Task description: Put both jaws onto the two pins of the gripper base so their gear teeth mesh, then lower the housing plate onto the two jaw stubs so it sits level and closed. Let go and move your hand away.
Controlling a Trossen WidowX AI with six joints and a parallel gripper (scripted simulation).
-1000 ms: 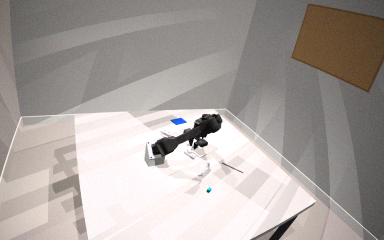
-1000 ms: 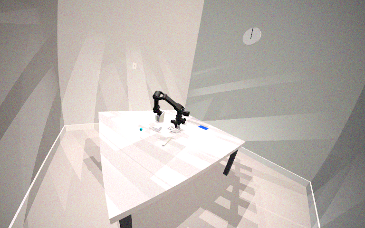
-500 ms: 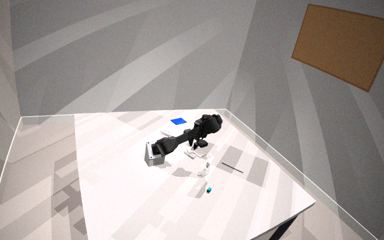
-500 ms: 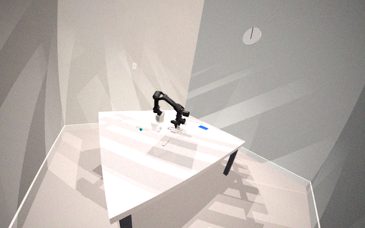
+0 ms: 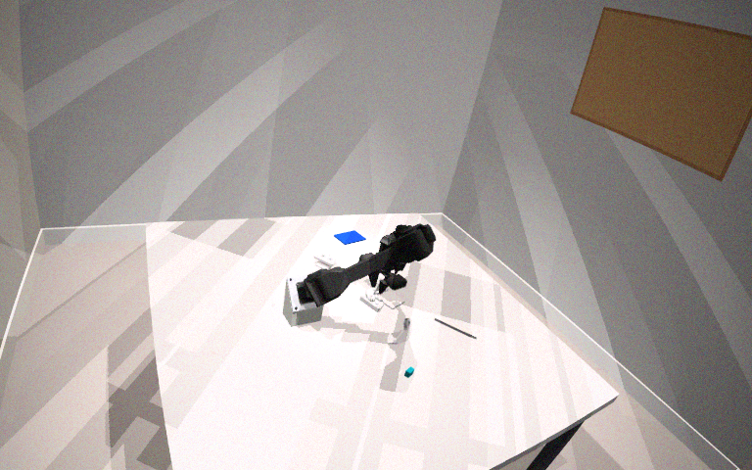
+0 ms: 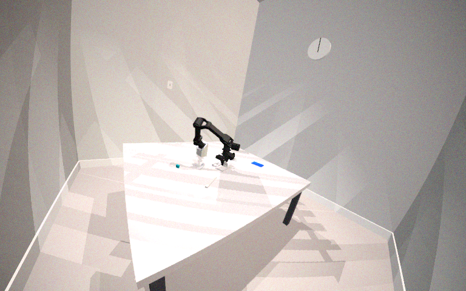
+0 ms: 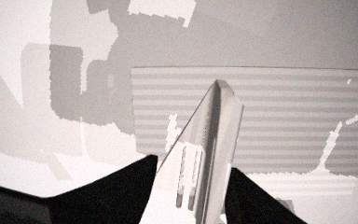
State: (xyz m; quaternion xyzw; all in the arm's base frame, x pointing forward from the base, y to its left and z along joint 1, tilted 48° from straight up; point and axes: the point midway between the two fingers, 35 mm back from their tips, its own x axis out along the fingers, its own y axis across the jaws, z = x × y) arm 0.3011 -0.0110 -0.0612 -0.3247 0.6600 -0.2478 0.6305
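Note:
My gripper points down low over the table and is shut on a pale, tapered jaw with two narrow slots, its point reaching forward. A pale ribbed flat part lies below and beyond it; I cannot tell which part it is. A white blocky part, possibly the gripper base, lies beneath the fingers, with a thin flat piece at its right. Another white part lies behind the arm. Pins, gear teeth and stubs are too small or washed out to tell.
A blue pad lies behind the gripper in the top view. A curved whitish object, a thin rod and a teal block are on the table. Strong light patches blur outlines.

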